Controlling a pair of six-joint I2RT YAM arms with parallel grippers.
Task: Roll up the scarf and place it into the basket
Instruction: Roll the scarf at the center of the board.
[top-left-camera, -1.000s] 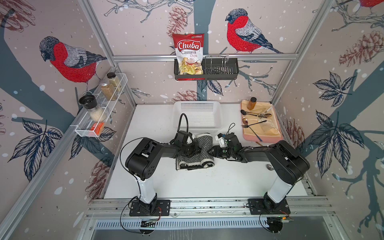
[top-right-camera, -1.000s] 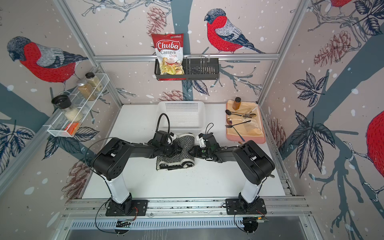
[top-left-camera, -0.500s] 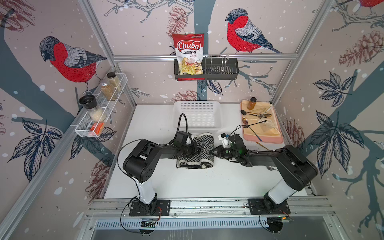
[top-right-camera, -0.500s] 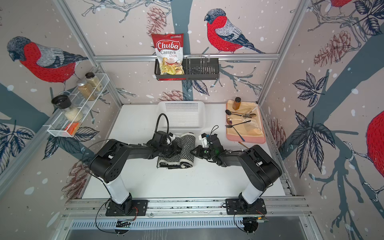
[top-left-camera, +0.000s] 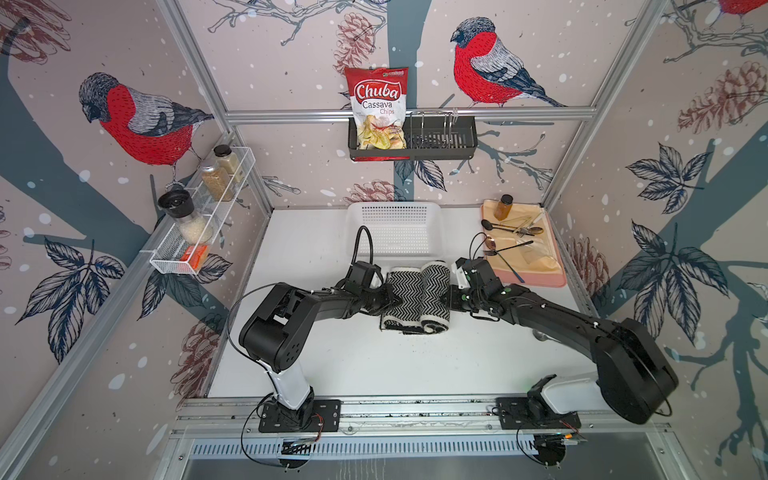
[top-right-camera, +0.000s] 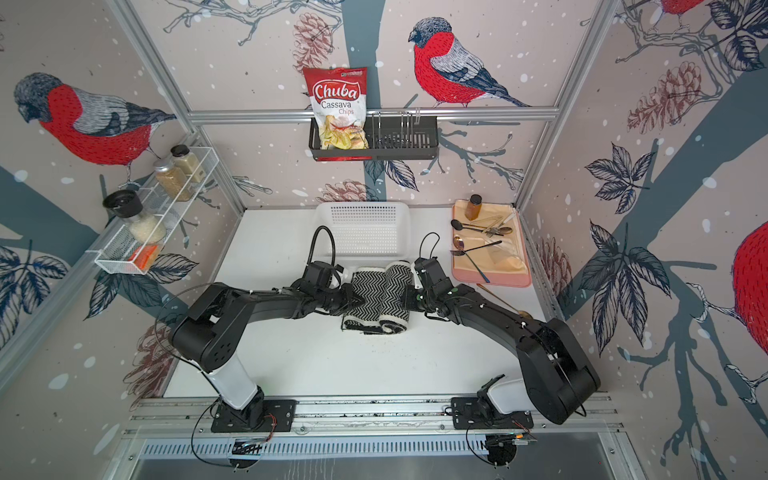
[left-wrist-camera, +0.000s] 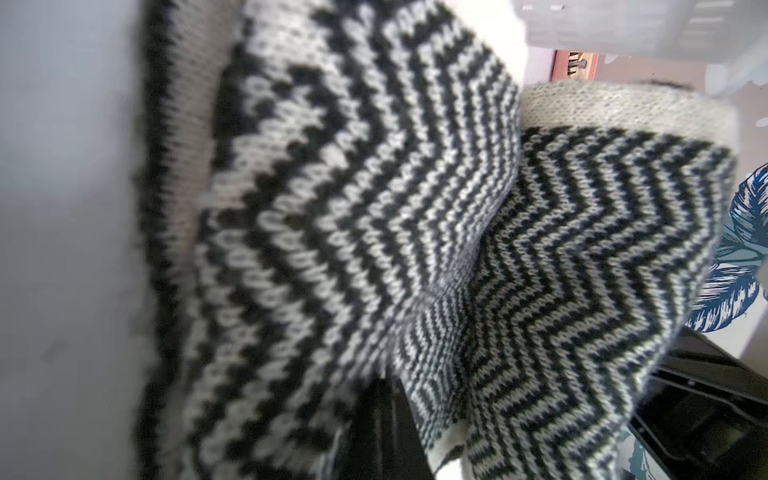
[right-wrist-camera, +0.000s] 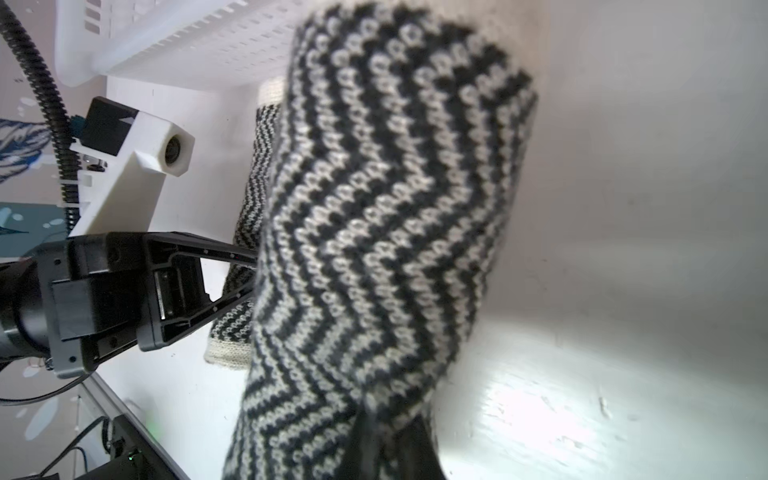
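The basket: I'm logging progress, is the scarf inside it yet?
No, the scarf lies wholly outside the basket, just in front of its near rim.

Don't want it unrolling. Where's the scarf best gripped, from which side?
Probably the scarf mid-length on both long flanks, left gripper and right gripper each from its own side: the spiral ends face the basket and the front, so sideways pinches trap layers.

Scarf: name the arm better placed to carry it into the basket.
Probably right: the right hand is shut on the thick roll of the scarf, just before the basket; the left hand pinches only the flatter part.
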